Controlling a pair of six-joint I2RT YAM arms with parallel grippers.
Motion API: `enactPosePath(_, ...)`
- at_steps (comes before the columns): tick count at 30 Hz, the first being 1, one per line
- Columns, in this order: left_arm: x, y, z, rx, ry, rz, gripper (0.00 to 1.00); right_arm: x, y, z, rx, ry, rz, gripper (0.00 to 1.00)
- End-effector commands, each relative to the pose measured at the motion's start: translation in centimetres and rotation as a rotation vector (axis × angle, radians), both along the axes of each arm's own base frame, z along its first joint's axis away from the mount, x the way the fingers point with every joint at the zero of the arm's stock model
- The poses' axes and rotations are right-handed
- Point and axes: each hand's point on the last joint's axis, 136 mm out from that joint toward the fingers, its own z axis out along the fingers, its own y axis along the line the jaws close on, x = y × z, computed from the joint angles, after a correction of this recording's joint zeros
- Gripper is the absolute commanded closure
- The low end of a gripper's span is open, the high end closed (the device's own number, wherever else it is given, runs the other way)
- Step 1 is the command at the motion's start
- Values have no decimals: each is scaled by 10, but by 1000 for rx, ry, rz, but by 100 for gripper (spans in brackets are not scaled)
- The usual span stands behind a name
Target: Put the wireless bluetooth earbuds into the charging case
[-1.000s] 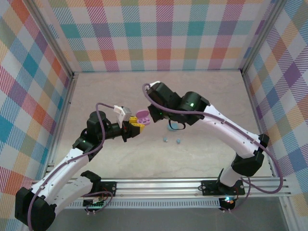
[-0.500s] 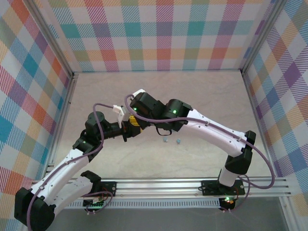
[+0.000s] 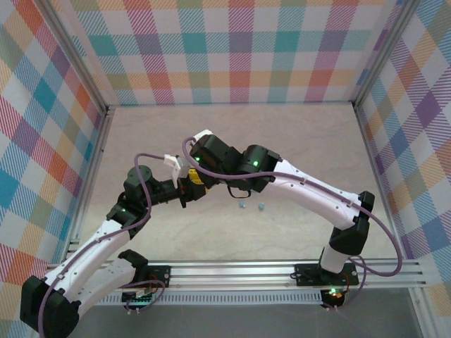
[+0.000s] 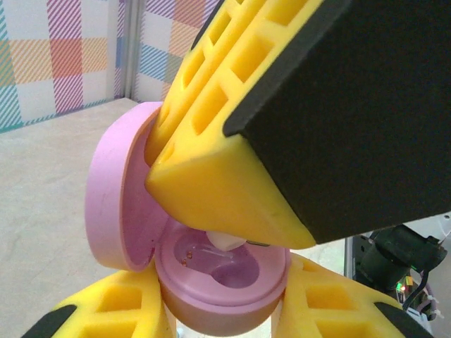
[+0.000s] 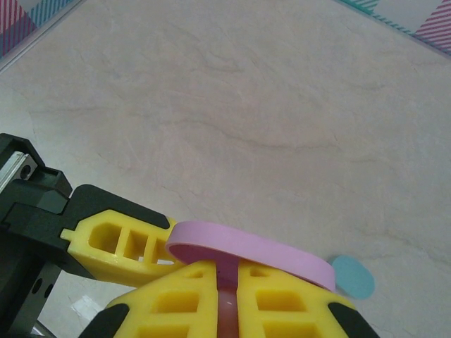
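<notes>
Earbud [image 4: 224, 243] in right tool [image 5: 227, 282] sits inside case [image 4: 109, 197] held by left tool [image 4: 220, 304].

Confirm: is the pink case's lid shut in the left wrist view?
No, the lid of the pink case stands swung open, baring its cavity.

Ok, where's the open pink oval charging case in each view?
Left wrist: pink oval charging case lower centre, lid open leftward.
Right wrist: its lid edge bottom centre.
Top external: left of centre, under the right wrist.
Shared landmark: the yellow foam fingers gripping it.
</notes>
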Motion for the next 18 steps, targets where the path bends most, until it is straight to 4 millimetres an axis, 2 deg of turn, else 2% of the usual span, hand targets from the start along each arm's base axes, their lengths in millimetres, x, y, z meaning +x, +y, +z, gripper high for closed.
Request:
enactPosePath(1,-4,-3,7,-14,-30,-20,100,-1,0,2,-14,11,-5,88)
enactPosePath(9,-2,-3,9,-8,-35,-11,100,-6,-1,-13,-39,57,-4,82)
enactPosePath(12,-3,-4,10,-9,-36,-21,100,-7,1,-15,-35,69,-3,75)
enactPosePath(18,-3,-4,6,-1,-28,-20,100,-8,2,0,8,67,-1,66)
